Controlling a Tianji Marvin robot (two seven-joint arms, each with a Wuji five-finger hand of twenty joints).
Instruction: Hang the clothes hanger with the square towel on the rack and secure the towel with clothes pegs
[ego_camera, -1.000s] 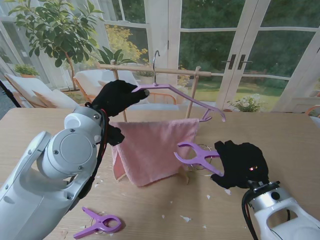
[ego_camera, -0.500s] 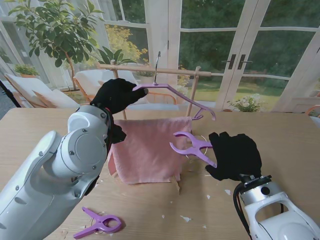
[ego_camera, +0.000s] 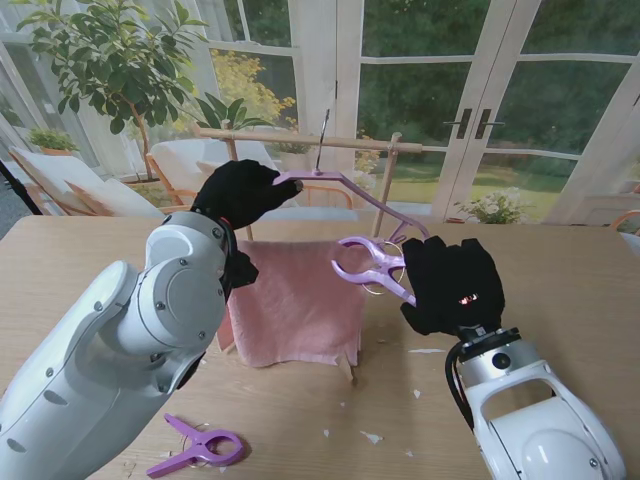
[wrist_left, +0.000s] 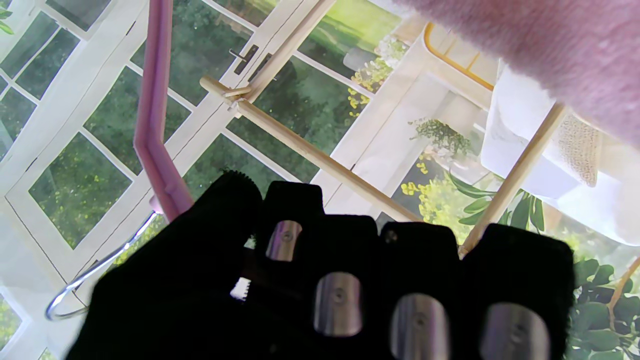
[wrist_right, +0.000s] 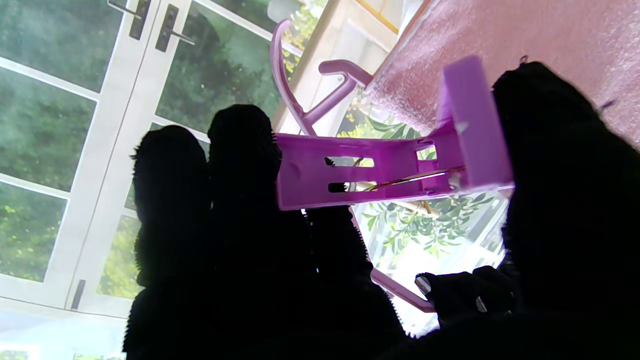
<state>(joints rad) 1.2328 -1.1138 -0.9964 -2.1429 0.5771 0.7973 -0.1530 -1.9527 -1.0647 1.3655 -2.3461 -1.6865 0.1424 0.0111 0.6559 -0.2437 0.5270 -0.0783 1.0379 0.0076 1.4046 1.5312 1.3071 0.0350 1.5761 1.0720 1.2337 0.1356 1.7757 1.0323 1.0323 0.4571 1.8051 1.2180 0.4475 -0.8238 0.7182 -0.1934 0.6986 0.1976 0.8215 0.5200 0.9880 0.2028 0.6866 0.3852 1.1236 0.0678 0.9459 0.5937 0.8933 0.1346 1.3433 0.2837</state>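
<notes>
My left hand (ego_camera: 240, 192) is shut on the left end of the purple hanger (ego_camera: 375, 200), holding it up beside the wooden rack (ego_camera: 300, 138). The metal hook (ego_camera: 322, 135) stands at the rod; whether it rests on the rod I cannot tell. From the hanger's bar the pink towel (ego_camera: 295, 300) hangs down to the table. My right hand (ego_camera: 450, 285) is shut on a purple peg (ego_camera: 368, 265), its jaws pointing at the towel's upper right corner. In the left wrist view the hanger (wrist_left: 150, 125), hook (wrist_left: 90, 275) and rod (wrist_left: 310, 150) show. The right wrist view shows the peg (wrist_right: 390, 170) close to the towel (wrist_right: 500, 50).
A second purple peg (ego_camera: 195, 447) lies on the wooden table (ego_camera: 560, 260) near its front left, by my left arm. Small white scraps (ego_camera: 370, 437) dot the table in front of the towel. Glass doors and a potted plant stand behind the rack.
My right hand has risen and moved left with the peg, from the middle of the towel's right side to its upper right corner. The hanger's right end has swung slightly left.
</notes>
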